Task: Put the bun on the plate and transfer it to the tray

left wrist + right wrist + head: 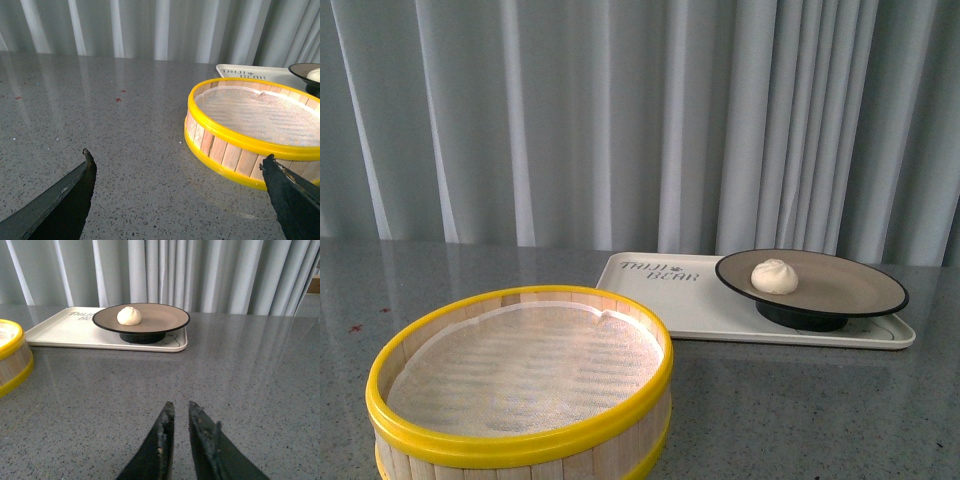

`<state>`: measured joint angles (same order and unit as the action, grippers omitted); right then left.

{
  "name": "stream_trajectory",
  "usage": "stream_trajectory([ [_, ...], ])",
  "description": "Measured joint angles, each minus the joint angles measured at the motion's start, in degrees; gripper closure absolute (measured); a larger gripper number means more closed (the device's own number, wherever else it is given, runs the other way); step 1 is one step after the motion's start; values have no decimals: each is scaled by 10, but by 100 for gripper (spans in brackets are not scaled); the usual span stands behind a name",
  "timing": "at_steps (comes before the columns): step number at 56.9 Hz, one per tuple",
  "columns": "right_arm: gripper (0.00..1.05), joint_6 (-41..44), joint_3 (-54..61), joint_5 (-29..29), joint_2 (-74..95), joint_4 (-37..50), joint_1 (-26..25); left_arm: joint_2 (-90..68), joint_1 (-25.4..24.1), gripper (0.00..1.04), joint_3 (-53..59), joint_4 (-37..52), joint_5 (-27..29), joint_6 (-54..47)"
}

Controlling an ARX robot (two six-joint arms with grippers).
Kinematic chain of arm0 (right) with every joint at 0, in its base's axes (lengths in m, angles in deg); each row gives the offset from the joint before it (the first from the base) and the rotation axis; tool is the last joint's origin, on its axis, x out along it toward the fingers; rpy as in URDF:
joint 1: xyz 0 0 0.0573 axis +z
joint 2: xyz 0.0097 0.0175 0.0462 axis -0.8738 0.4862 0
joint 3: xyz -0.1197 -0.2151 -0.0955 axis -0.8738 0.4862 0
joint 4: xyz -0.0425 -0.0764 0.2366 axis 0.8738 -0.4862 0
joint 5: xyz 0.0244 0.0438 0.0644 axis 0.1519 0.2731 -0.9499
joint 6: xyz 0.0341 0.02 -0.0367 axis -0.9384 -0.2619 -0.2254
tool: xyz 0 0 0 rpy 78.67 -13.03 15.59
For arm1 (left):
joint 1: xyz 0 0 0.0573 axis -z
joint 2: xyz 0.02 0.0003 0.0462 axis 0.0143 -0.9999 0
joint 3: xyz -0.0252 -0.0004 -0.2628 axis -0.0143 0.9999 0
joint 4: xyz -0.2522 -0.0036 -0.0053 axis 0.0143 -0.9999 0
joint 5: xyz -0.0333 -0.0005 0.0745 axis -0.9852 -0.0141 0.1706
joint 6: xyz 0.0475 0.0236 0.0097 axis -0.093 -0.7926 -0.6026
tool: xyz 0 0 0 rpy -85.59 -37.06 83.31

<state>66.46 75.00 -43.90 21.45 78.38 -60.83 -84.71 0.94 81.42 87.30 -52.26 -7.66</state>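
Note:
The cream-white bun (775,276) lies on the tan, black-rimmed plate (860,283). The plate stands on the right part of the cream "TAIJI BEAR" tray (660,295) at the back right of the table. The right wrist view shows the same bun (129,316), plate (165,315) and tray (65,330) well ahead of my right gripper (179,410), which is slightly open and empty above bare table. My left gripper (177,159) is open and empty, low over the table beside the steamer basket. Neither gripper shows in the front view.
A yellow-rimmed wooden steamer basket (520,385) with a white liner stands empty at the front left; it also shows in the left wrist view (250,135) and at the edge of the right wrist view (12,357). Grey curtains hang behind the grey speckled table.

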Motion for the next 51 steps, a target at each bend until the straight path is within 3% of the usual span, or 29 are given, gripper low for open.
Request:
stream_trajectory([
  [9, 51, 0, 0, 0, 0, 0, 0, 0, 0, 7, 0, 0, 0, 0],
  [22, 7, 0, 0, 0, 0, 0, 0, 0, 0, 7, 0, 0, 0, 0],
  [51, 9, 0, 0, 0, 0, 0, 0, 0, 0, 7, 0, 0, 0, 0],
])
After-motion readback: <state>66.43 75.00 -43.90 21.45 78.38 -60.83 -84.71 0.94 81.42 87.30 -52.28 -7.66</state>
